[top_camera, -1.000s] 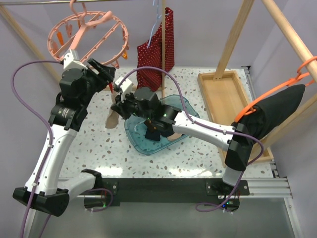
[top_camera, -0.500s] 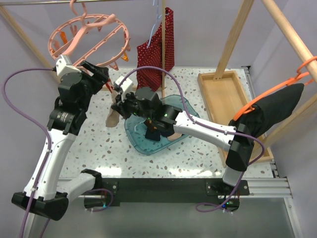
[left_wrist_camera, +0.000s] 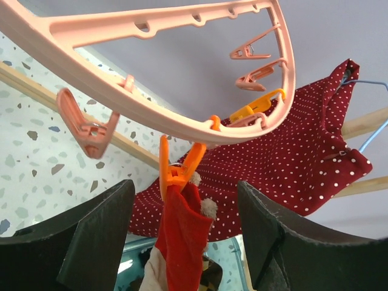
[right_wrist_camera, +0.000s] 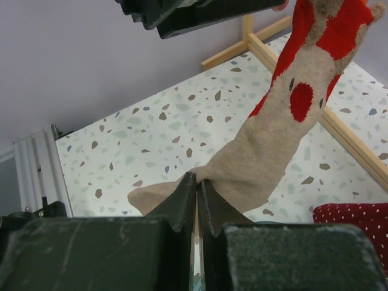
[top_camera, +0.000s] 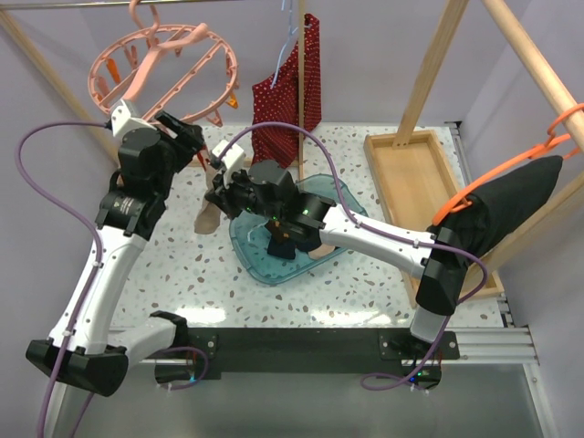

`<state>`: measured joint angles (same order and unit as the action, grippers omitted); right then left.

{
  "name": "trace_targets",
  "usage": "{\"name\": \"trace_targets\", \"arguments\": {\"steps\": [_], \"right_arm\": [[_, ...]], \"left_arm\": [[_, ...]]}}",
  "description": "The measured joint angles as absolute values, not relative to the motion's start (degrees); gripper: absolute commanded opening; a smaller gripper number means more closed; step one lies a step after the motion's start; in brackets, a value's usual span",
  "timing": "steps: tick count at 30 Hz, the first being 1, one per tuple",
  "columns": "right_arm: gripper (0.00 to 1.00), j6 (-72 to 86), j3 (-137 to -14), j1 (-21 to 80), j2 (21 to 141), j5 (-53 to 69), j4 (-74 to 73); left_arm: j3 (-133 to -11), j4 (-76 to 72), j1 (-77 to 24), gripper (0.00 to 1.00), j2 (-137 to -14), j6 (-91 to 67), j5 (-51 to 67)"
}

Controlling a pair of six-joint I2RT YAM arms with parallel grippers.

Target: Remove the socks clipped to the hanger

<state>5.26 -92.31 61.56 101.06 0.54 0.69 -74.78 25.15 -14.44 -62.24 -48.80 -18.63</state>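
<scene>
Hanging from the hanger point(left_wrist_camera: 182, 124) ring by an orange clip point(left_wrist_camera: 176, 170): beige sock point(right_wrist_camera: 285, 139) with red patches, cuff in the clip, foot trailing down above the desk point(top_camera: 182, 265). Left pincer point(left_wrist_camera: 185, 224) is sitting spread wide, one finger on either side of clip and cuff, touching neither. Right pincer point(right_wrist_camera: 197, 188) is pinching the sock's lower part, fingers pressed together on it. A dark sock point(top_camera: 278, 246) is lying in the blue tray point(top_camera: 245, 254)
</scene>
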Motion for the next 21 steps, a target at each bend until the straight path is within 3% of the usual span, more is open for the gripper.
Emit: {"name": "trace_targets", "arguments": {"steps": [11, 17, 20, 21], "right_arm": [[0.00, 5.26, -92.33, 61.71, 101.06, 0.51, 0.67], [0.00, 5.23, -92.33, 62.04, 100.64, 0.51, 0.58], [0.00, 5.23, -92.33, 62.22, 100.09, 0.51, 0.43], [0.00, 5.23, -92.33, 62.24, 99.92, 0.49, 0.45]], "left_arm": [[-74.78, 23.03, -14.44, 0.68, -66.04, -48.16, -19.88], [-72.77, 17.67, -14.41, 0.54, -66.87, -46.65, -19.35], [-71.33, 15.03, -14.41, 0.43, -66.96, -45.80, -18.59], [-71.22, 14.63, -14.41, 0.36, -67.07, -45.65, -18.46]]}}
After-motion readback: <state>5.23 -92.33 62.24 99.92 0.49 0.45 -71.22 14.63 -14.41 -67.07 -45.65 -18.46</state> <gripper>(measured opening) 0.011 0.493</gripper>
